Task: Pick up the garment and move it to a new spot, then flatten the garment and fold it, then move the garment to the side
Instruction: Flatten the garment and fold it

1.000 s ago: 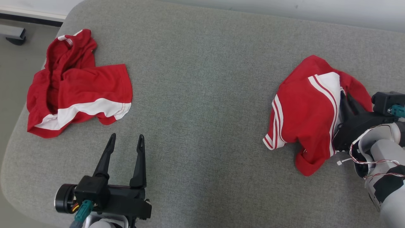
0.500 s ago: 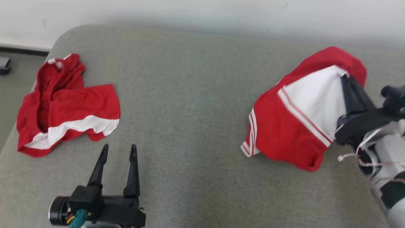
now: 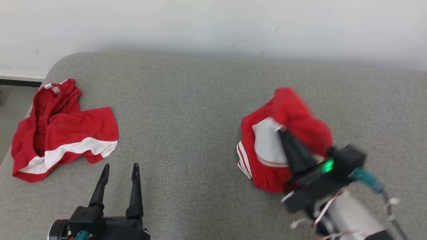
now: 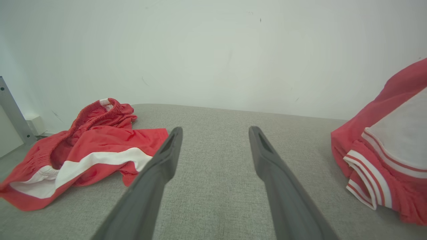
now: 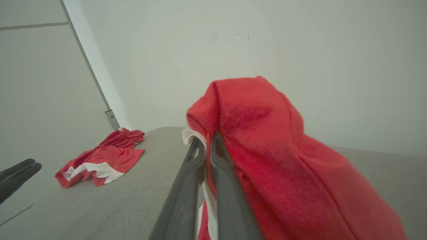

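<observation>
A red garment [image 3: 295, 115] with white panels and stripes hangs bunched from my right gripper [image 3: 282, 133], which is shut on a fold of it, right of the surface's middle. Its lower end reaches down to the grey surface; whether it touches I cannot tell. In the right wrist view the cloth [image 5: 267, 150] drapes over and right of the shut right gripper [image 5: 207, 137]. My left gripper [image 3: 120, 165] stands open and empty at the lower left, low over the surface [image 4: 216, 130]. The left wrist view has the held garment [image 4: 393, 133] at its right edge.
A second red garment with a white band [image 3: 66, 130] lies crumpled at the far left of the grey cushioned surface [image 3: 186, 110], near its rounded edge. A pale wall [image 3: 200, 23] runs along the back. Floor [image 3: 5, 100] shows beyond the left edge.
My right gripper has lifted the garment off the surface's right side and carried it left toward the middle. The head camera has tilted up, shifting the whole picture. The left gripper stays open.
</observation>
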You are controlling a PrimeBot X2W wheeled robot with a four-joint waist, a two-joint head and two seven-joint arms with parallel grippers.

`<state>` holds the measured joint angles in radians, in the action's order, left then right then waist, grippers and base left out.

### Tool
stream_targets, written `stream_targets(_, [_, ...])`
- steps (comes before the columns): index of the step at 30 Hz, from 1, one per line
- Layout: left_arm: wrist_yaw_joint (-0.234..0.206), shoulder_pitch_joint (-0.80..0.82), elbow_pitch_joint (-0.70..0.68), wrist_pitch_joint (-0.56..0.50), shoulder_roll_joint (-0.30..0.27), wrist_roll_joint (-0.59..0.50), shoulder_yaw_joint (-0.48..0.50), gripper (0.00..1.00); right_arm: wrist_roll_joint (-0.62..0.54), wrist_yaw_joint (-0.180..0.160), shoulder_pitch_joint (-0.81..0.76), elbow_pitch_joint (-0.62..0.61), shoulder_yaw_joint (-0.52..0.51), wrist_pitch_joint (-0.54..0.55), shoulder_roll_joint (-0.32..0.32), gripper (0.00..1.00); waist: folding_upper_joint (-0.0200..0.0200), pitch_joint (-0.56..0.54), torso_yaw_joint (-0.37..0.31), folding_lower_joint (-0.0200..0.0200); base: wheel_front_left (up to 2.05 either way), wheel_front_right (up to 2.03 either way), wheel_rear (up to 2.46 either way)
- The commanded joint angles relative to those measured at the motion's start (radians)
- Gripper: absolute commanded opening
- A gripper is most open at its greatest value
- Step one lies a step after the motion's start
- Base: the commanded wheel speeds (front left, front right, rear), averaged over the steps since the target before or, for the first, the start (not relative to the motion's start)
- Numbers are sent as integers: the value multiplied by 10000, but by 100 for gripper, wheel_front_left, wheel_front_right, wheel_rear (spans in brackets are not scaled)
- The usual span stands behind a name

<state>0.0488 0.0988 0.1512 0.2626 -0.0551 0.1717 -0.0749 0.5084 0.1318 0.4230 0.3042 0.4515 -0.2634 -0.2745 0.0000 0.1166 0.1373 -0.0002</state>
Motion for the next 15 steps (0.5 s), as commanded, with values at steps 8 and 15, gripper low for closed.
stream_targets(8, [27, -178, 76, 34, 34, 30, -34, 100, -115, -22, -685, 873, 1555, -15, 828, 0, 0, -216, 132, 2, 0, 0, 0])
stream_targets(15, [12, -393, 90, 34, 38, 101, 154, 100, -166, -22, -622, 552, 1472, -15, 973, 100, 0, -407, -66, 2, 0, 0, 0])
